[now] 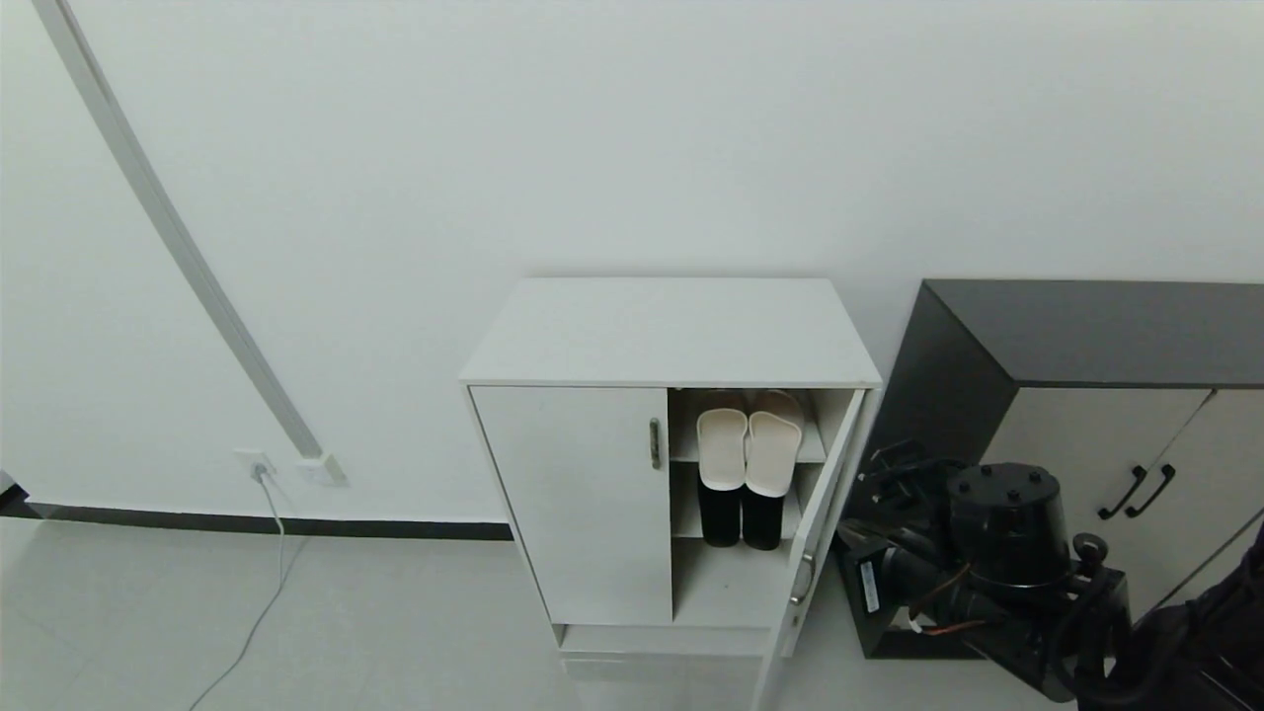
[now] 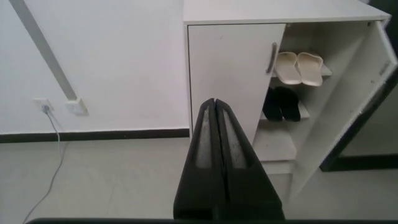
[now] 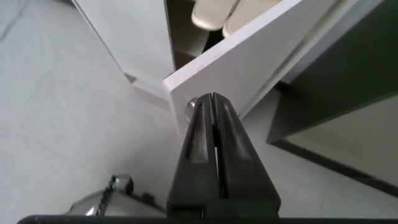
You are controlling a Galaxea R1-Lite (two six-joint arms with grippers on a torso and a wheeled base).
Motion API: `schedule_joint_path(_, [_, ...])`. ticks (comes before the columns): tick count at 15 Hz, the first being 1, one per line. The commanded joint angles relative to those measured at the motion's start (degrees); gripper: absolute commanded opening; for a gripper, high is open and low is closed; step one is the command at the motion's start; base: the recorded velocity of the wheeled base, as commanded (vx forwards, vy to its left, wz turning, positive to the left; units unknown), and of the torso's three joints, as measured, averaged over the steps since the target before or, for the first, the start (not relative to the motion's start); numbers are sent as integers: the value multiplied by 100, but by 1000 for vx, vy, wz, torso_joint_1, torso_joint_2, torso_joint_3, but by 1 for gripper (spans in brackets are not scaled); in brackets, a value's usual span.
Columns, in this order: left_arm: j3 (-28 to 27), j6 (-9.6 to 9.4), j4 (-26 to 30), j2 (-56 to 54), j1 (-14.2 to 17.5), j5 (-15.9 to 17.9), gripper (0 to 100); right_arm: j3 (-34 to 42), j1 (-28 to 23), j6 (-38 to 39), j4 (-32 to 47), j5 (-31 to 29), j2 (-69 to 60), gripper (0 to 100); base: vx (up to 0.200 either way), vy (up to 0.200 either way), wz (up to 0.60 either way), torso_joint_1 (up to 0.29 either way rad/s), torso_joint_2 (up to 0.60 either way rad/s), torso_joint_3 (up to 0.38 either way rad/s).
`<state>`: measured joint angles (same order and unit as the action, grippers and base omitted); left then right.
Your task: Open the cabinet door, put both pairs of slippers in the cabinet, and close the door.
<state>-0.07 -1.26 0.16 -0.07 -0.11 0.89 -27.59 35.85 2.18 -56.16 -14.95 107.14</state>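
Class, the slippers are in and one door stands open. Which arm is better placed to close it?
Right. The right gripper sits at the open door, beside its handle; the left gripper hangs farther back, facing the closed door.

One white cabinet [image 1: 671, 331], two cabinet doors [image 1: 583, 494], two cream slippers [image 1: 722, 446], two black slippers [image 1: 720, 515], one dark cabinet [image 1: 1086, 331]

The white cabinet [image 1: 671, 336] stands with its left door [image 1: 573, 494] shut and its right door [image 1: 825, 513] swung open. Inside it, 1 cream pair of slippers [image 1: 748, 449] lies on the upper shelf and 1 black pair [image 1: 741, 515] directly below. The right arm [image 1: 987, 573] sits just beside the open door.
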Motion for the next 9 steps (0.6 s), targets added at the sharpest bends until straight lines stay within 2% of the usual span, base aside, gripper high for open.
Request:
schedule_joint_path(1, [7, 3, 2, 7, 2, -1, 0, 219, -8, 19, -18, 9, 26, 0, 0, 0, 0, 0, 0, 0])
schedule_joint_path(5, [7, 3, 2, 7, 2, -1, 0, 271, -8, 45, -158, 27, 369, 0, 0, 0, 0, 0, 0, 0])
schedule_joint_path(9, [7, 11, 2, 7, 2, -10, 0, -36, -8, 2, -1336, 18, 1371, 0, 0, 0, 0, 0, 0, 0])
